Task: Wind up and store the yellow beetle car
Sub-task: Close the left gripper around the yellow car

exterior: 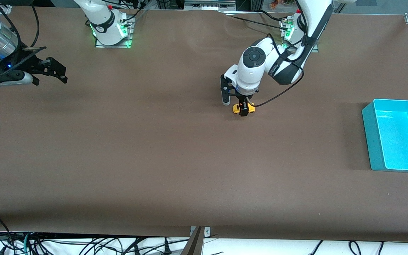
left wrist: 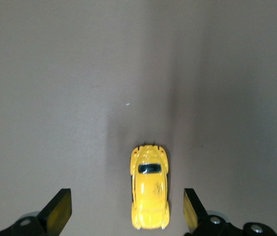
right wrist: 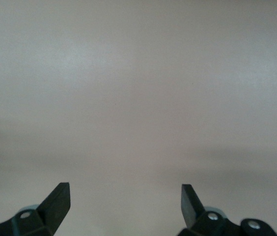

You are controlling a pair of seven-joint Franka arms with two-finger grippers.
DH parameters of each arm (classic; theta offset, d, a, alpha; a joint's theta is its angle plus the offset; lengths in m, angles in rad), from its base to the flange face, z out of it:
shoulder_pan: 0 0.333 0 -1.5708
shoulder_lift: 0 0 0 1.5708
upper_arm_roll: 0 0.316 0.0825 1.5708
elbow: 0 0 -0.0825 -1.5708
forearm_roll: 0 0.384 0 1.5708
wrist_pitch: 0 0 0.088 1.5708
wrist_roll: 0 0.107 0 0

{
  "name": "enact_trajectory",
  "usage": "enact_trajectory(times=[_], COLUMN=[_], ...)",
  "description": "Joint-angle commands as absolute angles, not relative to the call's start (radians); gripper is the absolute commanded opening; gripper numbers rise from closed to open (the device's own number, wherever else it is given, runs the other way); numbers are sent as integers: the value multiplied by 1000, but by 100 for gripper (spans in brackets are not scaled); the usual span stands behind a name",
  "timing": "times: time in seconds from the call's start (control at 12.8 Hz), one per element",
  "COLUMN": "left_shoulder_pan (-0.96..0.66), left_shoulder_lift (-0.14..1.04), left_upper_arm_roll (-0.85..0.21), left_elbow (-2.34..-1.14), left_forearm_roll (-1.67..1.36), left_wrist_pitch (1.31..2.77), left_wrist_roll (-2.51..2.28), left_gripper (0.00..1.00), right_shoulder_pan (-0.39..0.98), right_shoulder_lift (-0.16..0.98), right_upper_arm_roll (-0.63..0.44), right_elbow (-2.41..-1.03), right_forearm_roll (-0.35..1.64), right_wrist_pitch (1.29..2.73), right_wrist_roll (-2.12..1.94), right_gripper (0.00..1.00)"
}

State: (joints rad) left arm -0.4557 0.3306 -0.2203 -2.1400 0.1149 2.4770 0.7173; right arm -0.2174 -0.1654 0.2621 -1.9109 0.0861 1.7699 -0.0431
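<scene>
Pincer of the left arm (left wrist: 127, 212) hangs wide open astride the yellow beetle car (left wrist: 150, 188) on the tabletop (exterior: 154, 148), gripping nothing, so closing on it comes next, while the right pincer (exterior: 53, 72) waits open and empty.

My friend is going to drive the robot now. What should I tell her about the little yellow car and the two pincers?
Left pincer: open, low over the small rounded yellow beetle car, one finger on each side, not touching it.
Right pincer: open, holding nothing, waiting above the brown table at the right arm's end.
The car sits on the table in front of the left arm's base. The open turquoise plastic bin stands at the left arm's end, with nothing visible in it.
Done: left pincer lined up around the car.
Left: close on the car, wind it, put it in the bin.
</scene>
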Motion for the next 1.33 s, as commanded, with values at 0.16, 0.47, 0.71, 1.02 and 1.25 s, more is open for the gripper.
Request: enact_trajectory(times=[0.16, 0.47, 0.71, 1.02, 1.25], left_shoulder_pan=[-453, -459, -459, -459, -459], left_shoulder_lift=[336, 363, 376, 382, 382], left_upper_arm_roll=[-218, -218, -218, -218, -218], left_elbow=[-2255, -2261, -2269, -2263, -2257], left_forearm_roll=[162, 224, 282, 290, 288], left_wrist_pitch=[2603, 2603, 2603, 2603, 2602], left_wrist_roll=[696, 554, 473, 459, 457], left_gripper=[100, 100, 100, 77, 51], right_shoulder_pan=[-215, -215, -215, -215, -215], right_shoulder_lift=[-166, -169, -169, -167, -164], right_upper_arm_roll=[258, 259, 259, 261, 262], right_elbow=[-1899, -1899, -1899, -1899, -1899], right_forearm_roll=[103, 103, 103, 103, 103], right_wrist_pitch=[1752, 1749, 1749, 1750, 1750], right_wrist_roll=[-48, -48, -49, -48, -48], right_gripper=[100, 100, 100, 100, 100])
